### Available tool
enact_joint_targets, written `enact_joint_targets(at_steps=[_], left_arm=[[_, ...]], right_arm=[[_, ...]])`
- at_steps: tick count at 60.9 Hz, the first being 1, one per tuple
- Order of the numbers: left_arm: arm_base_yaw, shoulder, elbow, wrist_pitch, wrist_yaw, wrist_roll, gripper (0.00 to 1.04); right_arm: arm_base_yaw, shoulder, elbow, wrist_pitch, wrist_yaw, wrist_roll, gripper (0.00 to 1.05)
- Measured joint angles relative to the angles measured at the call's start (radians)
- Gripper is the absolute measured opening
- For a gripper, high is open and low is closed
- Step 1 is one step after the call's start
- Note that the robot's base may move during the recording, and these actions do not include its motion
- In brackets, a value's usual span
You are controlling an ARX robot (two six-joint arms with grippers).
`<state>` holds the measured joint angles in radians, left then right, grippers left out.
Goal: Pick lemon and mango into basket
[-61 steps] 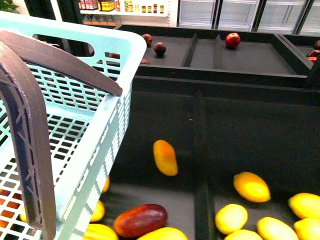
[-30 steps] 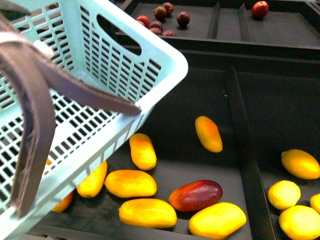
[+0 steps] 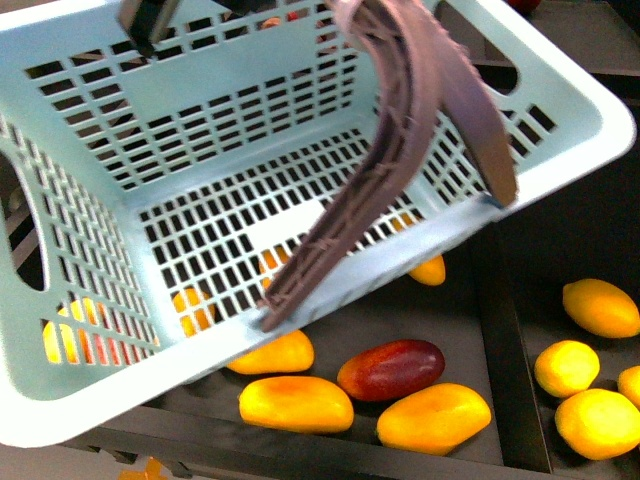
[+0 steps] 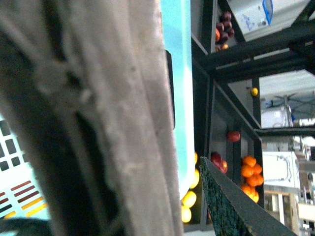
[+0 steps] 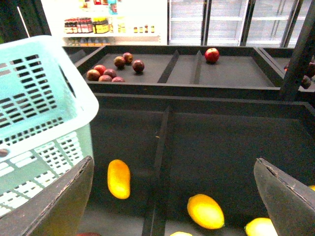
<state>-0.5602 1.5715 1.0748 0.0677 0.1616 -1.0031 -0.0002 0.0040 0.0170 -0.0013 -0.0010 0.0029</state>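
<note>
shop fridges and shelves stand behind the dark fruit bin (image 3: 580, 230). the red mango (image 3: 392, 369) lies on the bin floor in the left compartment, near the front edge, crowded by orange mangoes (image 3: 296, 403). it is about where it was half a second ago. the lemon (image 3: 567, 368) lies with other yellow fruit in the right compartment, past the divider (image 3: 500, 350). neither is in the basket (image 3: 585, 105) yet.

the basket is what changed. a second ago it hung at the left edge of the front view. now it has swung across, tilted, over the left compartment. its near rim is just above the mango, and several orange ones show only through its slots. it looks empty, and its brown handle (image 3: 405, 130) crosses the open mouth.

the left wrist view is filled by that handle, very close, with what may be one of the left hand's fingers (image 4: 231, 206) beside it. the left hand probably carries the basket there, but i cannot tell whether it is closed. the right hand (image 5: 173, 164) hangs over the bin, fingers wide apart, nothing between them.

my reading: the basket now sits next to the fruit, so drops will be short. the right hand is free to take the mango first. the handle across the mouth could get in the way.
</note>
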Motion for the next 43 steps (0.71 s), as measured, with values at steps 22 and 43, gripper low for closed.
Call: enact_joint_targets(at_steps=[22, 43], left_arm=[[-0.108, 0.000, 0.003, -0.022, 0.023, 0.038, 0.28], [-0.107, -0.001, 0.003, -0.022, 0.021, 0.042, 0.28]], right_arm=[[0.000, 0.000, 0.000, 0.000, 0.000, 0.000, 0.96], [0.013, 0.026, 0.019, -0.059, 0.056, 0.040, 0.96]])
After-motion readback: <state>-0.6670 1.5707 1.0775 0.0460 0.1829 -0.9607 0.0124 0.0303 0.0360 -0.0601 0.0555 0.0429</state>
